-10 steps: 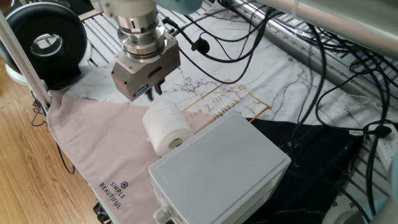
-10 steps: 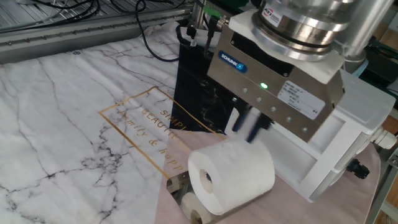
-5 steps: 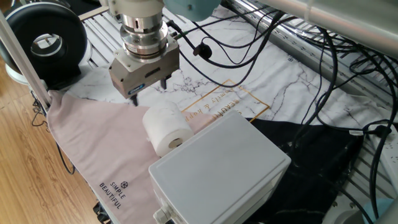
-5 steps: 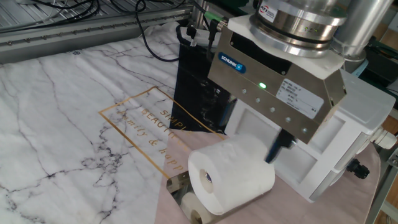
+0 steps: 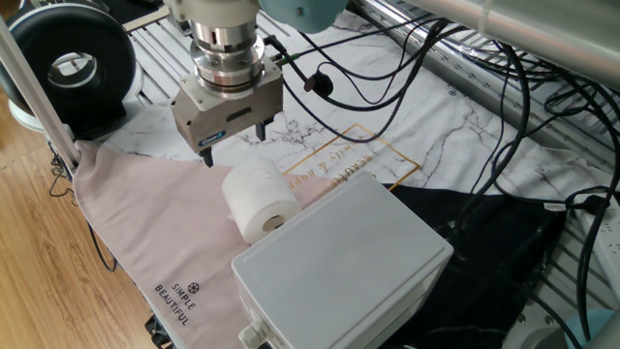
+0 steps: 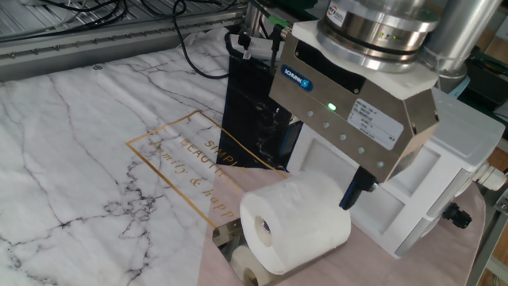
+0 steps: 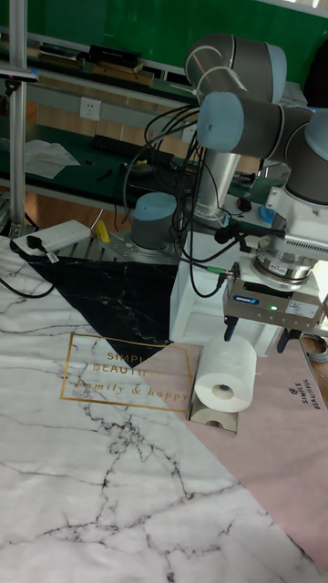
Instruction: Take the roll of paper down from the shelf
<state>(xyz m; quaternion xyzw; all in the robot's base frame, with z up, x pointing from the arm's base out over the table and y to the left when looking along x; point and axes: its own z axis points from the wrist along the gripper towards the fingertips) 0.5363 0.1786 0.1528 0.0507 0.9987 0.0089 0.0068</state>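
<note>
The white roll of paper (image 5: pixel 260 200) lies on its side, its hollow core facing the camera in the tall fixed view (image 7: pixel 225 374). It rests on the shelf (image 6: pixel 237 256), a small shiny chrome plate that mirrors the roll (image 6: pixel 295 222) and shows below it as the shelf (image 7: pixel 213 417). My gripper (image 5: pixel 235 147) hangs just above the roll's rear end, open, with nothing between its dark fingers (image 6: pixel 352 192). In the tall fixed view the gripper (image 7: pixel 256 341) sits slightly right of the roll. Only one finger shows in the other fixed view.
A large pale grey box (image 5: pixel 344 260) stands right against the roll. Pink cloth (image 5: pixel 145 233), marble-print cloth (image 6: pixel 79 151) and black cloth (image 5: pixel 484 233) cover the table. Cables (image 5: pixel 504 107) run across the back. A black round device (image 5: pixel 68 60) sits at the corner.
The gripper's fingers, close together a second ago, have spread apart. The gripper has stayed above the roll, which has not moved.
</note>
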